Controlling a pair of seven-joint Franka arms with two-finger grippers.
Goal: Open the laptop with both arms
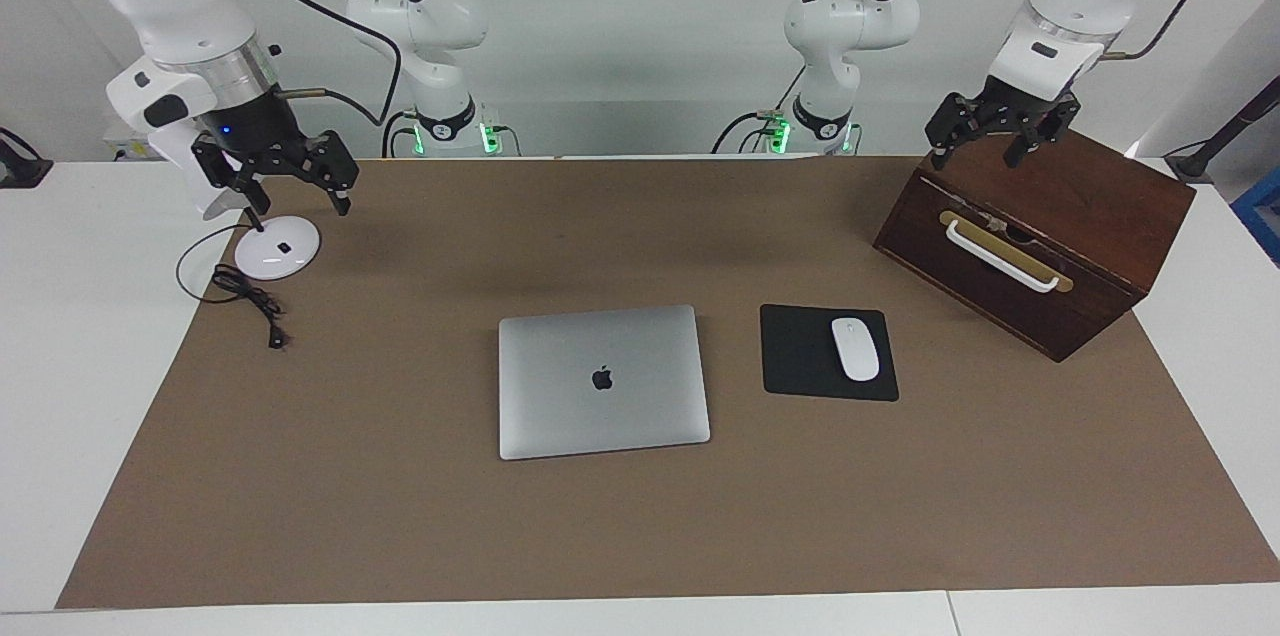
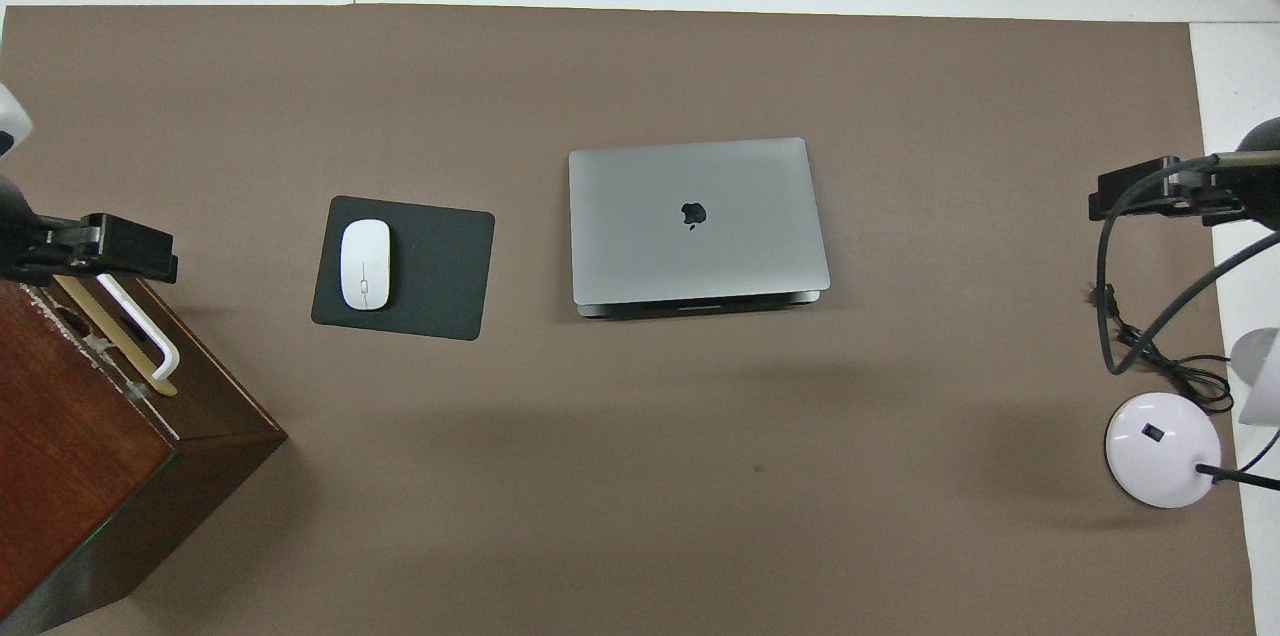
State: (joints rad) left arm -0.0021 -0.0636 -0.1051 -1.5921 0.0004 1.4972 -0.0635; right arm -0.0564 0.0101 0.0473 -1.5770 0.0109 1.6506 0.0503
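The laptop (image 1: 603, 381) is a thin silver-grey rectangle with an apple logo on its lid. It lies closed and flat in the middle of the brown mat, and also shows in the overhead view (image 2: 697, 219). My left gripper (image 1: 978, 156) hangs open and empty over the wooden box at the left arm's end of the table; it also shows in the overhead view (image 2: 100, 246). My right gripper (image 1: 298, 204) hangs open and empty over the white round base at the right arm's end; it also shows in the overhead view (image 2: 1150, 191). Both grippers are well apart from the laptop.
A black mouse pad (image 1: 800, 356) with a white mouse (image 1: 855, 348) lies beside the laptop toward the left arm's end. A dark wooden box (image 1: 1040, 236) with a white handle stands nearer to the robots. A white round base (image 1: 277, 249) with a black cable (image 1: 250, 301) sits at the right arm's end.
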